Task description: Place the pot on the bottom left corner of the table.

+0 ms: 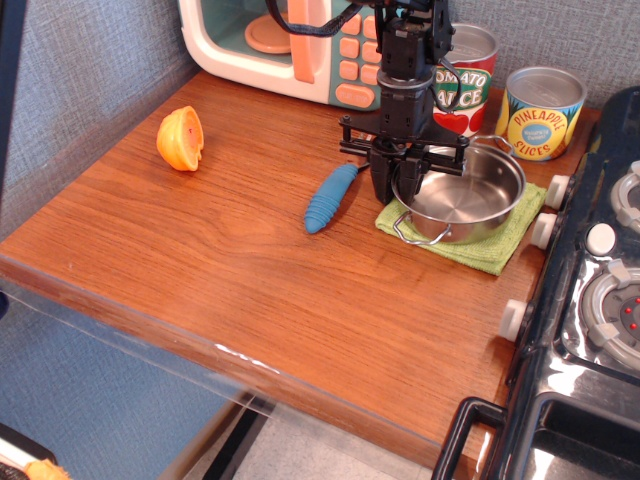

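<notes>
The shiny steel pot (462,197) with wire loop handles sits on a green cloth (488,250) at the right of the wooden table (230,280), next to the black stove. My gripper (395,186) stands upright over the pot's left rim, one finger outside and one inside, closed on the rim. The pot looks slightly tilted, its left side raised. The table's bottom left corner is at the near left.
A blue-handled fork (329,197) lies just left of my gripper. An orange half (181,138) lies at the far left. A toy microwave (290,40), a tomato sauce can (466,75) and a pineapple can (540,112) stand at the back. The black toy stove (590,320) borders the right.
</notes>
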Controlling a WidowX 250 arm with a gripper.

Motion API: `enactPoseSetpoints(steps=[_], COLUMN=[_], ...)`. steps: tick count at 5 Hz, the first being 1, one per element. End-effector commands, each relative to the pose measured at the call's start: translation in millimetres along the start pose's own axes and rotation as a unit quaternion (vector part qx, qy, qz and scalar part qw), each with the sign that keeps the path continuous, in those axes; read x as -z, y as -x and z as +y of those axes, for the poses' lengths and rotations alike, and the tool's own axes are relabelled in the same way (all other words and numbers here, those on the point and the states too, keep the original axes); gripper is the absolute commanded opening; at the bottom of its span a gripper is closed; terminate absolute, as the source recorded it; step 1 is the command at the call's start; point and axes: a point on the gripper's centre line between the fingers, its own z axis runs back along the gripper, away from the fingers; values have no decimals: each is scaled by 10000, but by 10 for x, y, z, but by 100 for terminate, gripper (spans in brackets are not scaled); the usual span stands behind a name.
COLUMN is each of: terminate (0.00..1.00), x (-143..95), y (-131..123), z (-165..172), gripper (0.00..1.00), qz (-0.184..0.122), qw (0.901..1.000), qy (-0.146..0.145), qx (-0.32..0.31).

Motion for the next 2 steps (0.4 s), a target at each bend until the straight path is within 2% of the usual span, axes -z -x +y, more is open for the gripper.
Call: enactPoseSetpoints(steps=[1,2], terminate=[0,0], x=[-230,-252], y=[12,26], z=[-20,-44], gripper=[0,0], qz=[-276,-319], qw=[9996,9995], qy=[26,36], qx=[73,39])
